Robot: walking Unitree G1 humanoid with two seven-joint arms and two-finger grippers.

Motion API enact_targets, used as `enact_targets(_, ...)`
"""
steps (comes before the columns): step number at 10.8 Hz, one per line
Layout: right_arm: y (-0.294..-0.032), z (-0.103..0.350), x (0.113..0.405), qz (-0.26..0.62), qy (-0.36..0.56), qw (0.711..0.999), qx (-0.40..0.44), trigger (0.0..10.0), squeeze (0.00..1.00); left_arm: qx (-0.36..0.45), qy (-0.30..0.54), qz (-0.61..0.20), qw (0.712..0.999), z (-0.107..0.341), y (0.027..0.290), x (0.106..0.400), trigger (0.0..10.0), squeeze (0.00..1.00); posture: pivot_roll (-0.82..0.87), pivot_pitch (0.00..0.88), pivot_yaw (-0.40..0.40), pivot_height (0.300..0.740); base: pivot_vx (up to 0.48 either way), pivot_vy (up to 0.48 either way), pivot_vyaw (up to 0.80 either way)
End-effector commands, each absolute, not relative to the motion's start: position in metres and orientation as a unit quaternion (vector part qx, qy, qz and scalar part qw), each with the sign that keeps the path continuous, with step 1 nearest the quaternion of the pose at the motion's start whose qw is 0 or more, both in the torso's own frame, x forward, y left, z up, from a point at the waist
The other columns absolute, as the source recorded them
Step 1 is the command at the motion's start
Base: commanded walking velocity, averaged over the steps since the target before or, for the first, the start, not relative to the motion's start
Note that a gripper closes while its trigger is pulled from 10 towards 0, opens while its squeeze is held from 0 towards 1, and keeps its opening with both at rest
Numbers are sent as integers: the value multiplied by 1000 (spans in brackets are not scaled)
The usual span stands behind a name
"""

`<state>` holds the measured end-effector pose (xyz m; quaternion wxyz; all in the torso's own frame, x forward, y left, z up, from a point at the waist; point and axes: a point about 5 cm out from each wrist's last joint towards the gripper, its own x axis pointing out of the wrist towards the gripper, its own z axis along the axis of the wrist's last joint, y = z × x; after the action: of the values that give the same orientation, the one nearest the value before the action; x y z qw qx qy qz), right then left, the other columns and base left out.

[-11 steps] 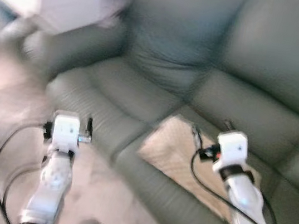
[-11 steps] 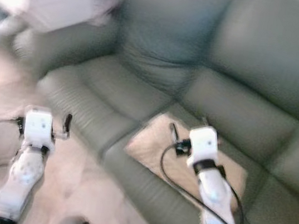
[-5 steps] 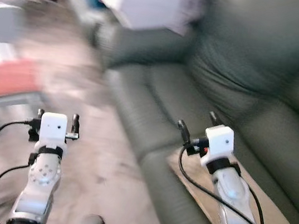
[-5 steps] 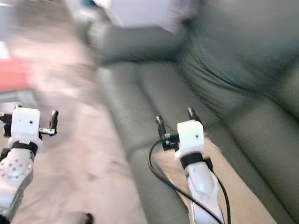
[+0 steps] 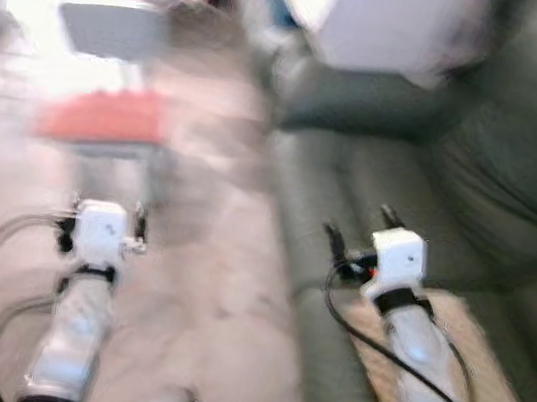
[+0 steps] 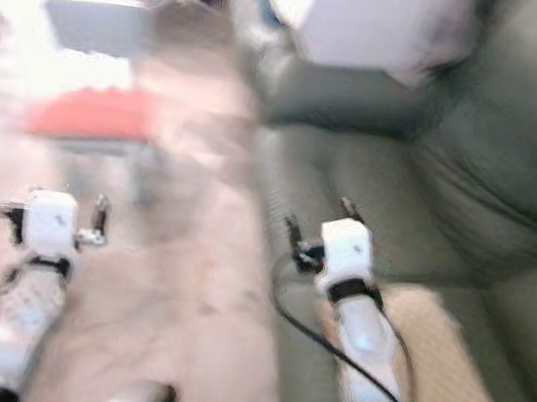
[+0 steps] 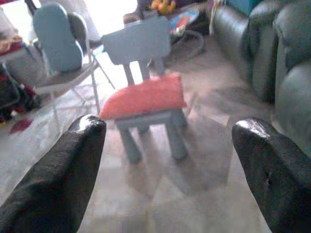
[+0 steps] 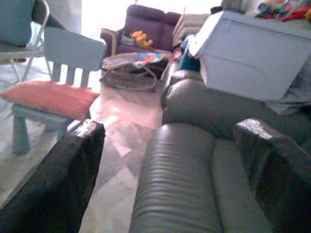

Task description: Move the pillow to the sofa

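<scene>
The grey-green sofa (image 8: 194, 165) takes up my right side, its seat cushions running away toward a white box (image 8: 252, 53) beyond its armrest. A tan mat (image 5: 485, 375) lies on the seat beneath my right arm. To my left stretches pale floor (image 7: 194, 194), and on it stands a small blue chair (image 7: 146, 92) with the red pillow (image 7: 143, 97) lying flat on its seat, well apart from the sofa. My left hand (image 7: 167, 160) hovers over the floor, fingers spread wide, empty. My right hand (image 8: 170, 170) hangs over the sofa's edge, fingers likewise apart, holding nothing.
</scene>
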<state>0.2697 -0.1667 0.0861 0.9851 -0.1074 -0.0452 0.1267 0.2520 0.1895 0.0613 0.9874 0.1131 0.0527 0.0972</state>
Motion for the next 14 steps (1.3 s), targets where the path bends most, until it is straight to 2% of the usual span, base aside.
enact_targets(1,-171,85,271,112,-43,987,-103,10000,0,124,47,89,987,65,191,254,10000,0,-36,90,1,740,0,0,775)
enact_targets(6,-167,78,269,95,-35,991,-85,10000,0,130,43,78,987,69,193,256,10000,0,-25,90,13,740,0,0,772)
enact_targets(14,-169,80,273,94,-35,992,-72,10000,0,118,65,88,987,63,190,254,10000,0,-29,96,-2,740,0,461,0)
